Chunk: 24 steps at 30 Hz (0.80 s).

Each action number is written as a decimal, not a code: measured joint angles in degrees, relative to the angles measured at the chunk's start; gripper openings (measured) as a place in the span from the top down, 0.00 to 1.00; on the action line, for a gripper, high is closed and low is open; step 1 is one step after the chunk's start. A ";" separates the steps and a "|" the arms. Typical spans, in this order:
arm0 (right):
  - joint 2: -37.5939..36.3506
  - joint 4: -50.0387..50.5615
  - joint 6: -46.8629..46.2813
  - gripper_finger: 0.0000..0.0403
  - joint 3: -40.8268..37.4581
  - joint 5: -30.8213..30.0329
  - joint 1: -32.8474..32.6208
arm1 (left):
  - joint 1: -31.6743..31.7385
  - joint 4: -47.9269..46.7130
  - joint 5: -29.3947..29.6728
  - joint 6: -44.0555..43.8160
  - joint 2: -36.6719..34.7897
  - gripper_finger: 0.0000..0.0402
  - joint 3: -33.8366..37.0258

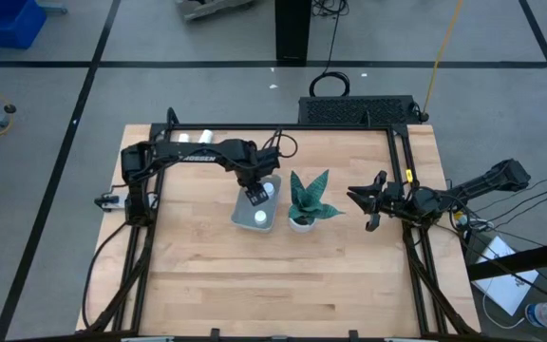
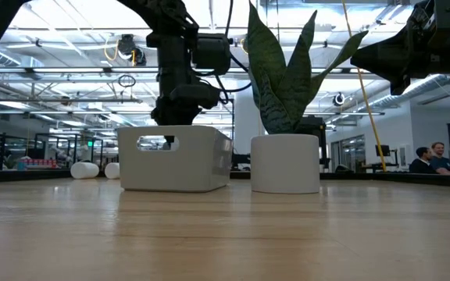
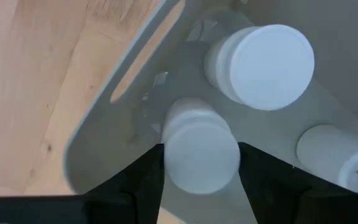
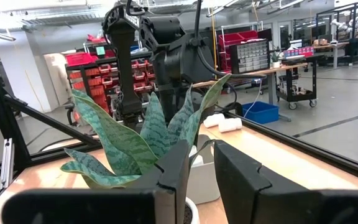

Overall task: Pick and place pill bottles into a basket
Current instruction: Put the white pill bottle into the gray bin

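Two dark arms work over the big wooden table (image 1: 254,275), which has lots of bare room at the front. The basket (image 1: 240,217) sits near the middle, just beside the plant pot (image 1: 301,224). The left gripper (image 3: 199,163) reaches down inside the basket, its jaws half open around a pill bottle (image 3: 199,152) near one wall. Two more bottles (image 3: 266,65) lie in there too. Two others (image 2: 84,169) rest by the table's far edge. The right gripper (image 4: 199,163) hangs beside the plant, jaws a little apart, holding nothing.
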<state>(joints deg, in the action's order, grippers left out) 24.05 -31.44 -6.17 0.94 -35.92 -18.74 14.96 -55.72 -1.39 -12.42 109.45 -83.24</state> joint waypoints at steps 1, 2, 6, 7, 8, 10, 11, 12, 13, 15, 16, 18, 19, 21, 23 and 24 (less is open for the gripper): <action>0.02 0.00 0.00 0.82 0.01 0.00 0.01 | 0.00 -0.06 -0.06 -0.28 0.00 0.48 0.00; 0.02 0.00 0.00 0.82 0.00 0.00 0.01 | 0.00 -0.07 -0.09 -0.90 0.00 0.47 0.00; 0.02 0.00 0.00 0.82 0.01 0.00 0.01 | 0.00 -0.69 -0.84 -1.79 -0.01 0.45 0.00; 0.01 0.00 0.00 0.82 0.01 0.00 0.01 | 0.00 -0.91 -1.32 -2.30 -0.15 0.45 0.00; 0.02 0.00 0.00 0.82 0.01 0.00 0.01 | 0.00 -1.06 -1.56 -2.40 -0.36 0.44 0.00; 0.00 0.00 -0.01 0.82 -0.01 0.00 -0.01 | 0.00 -1.18 -1.58 -2.72 -0.96 0.43 0.00; 0.02 0.00 0.00 0.82 0.01 0.00 0.01 | 0.00 -1.29 -1.56 -2.72 -1.53 0.43 0.00; 0.02 0.00 0.00 0.82 -0.01 0.00 0.01 | 0.00 -1.42 -1.44 -2.72 -1.97 0.43 0.00; 0.00 0.00 -0.02 0.82 0.01 0.00 -0.01 | 0.01 -1.54 -1.20 -2.72 -2.42 0.43 0.00; 0.02 0.00 0.00 0.82 -0.01 0.00 0.01 | 0.15 -2.37 0.55 -2.62 -3.92 0.43 0.00; 0.01 0.01 0.00 0.82 0.01 0.00 0.01 | 0.20 -3.16 2.41 -2.48 -4.81 0.43 0.00; 0.01 0.00 -0.01 0.82 0.00 0.00 0.01 | 0.40 -4.49 5.99 -2.96 -7.19 0.43 0.00; 0.02 0.02 0.00 0.82 -0.01 0.00 -0.01 | 0.56 -4.86 7.41 -3.54 -8.44 0.43 0.00; 0.00 0.06 0.00 0.82 0.01 0.00 0.01 | 1.20 -5.58 9.48 -5.33 -11.44 0.43 0.00; 0.02 0.04 0.00 0.82 0.01 0.00 0.01 | 2.05 -6.20 12.96 -8.18 -14.61 0.43 0.00; 0.00 0.02 0.00 0.82 0.01 0.00 0.01 | 2.75 -6.67 14.44 -9.46 -16.19 0.43 0.00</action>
<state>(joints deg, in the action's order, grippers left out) 24.05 -31.42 -6.17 0.95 -35.92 -18.72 17.71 -62.40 13.06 -21.88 93.25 -83.24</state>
